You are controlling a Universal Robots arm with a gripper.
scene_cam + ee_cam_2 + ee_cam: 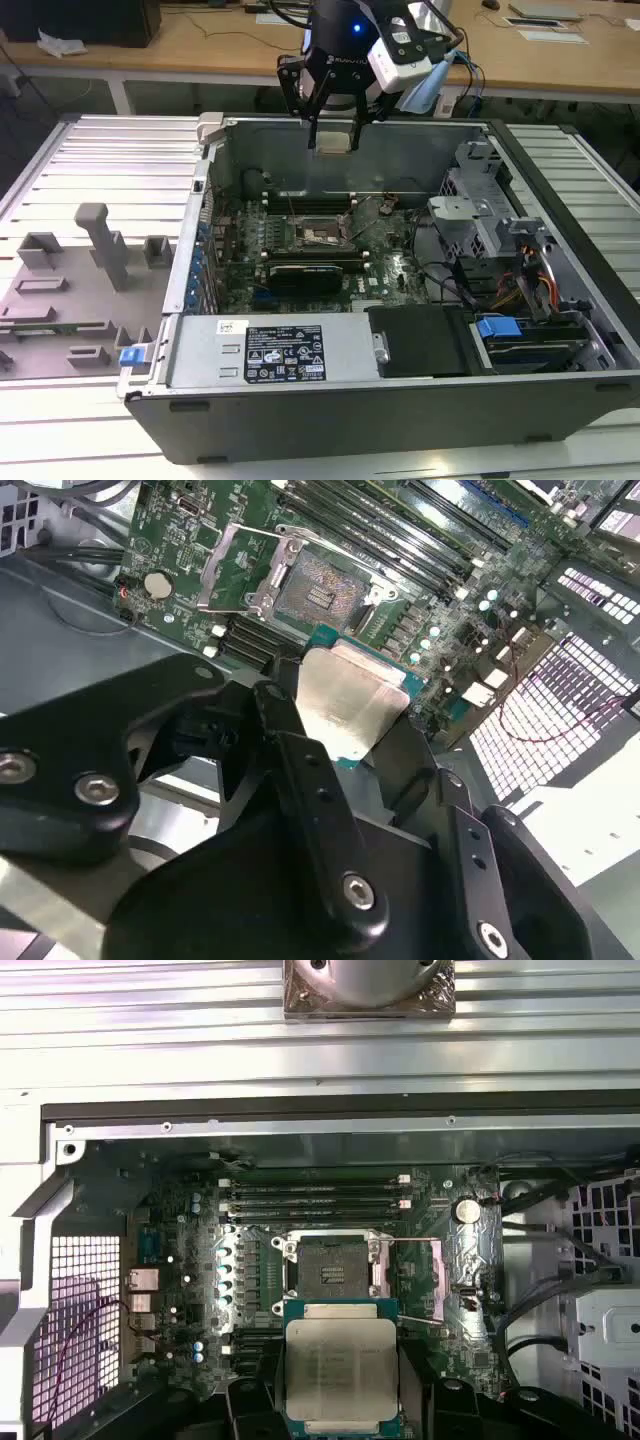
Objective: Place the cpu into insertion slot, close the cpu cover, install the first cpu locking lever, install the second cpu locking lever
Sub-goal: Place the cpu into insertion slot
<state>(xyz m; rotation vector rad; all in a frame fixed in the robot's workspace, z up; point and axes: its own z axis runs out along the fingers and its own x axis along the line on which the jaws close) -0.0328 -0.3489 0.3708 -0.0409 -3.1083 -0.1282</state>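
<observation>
Over open computer case (pixel 400 420): end effector (pixel 335 143) tight around cpu (pixel 340 1370).

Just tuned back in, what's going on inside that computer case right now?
The arm's claw grips the silver chip by its edges and holds it in the air above the open computer case. Down on the green board, the square socket is bare, and its metal cover stands open beside it. The chip is not yet in the socket.
</observation>
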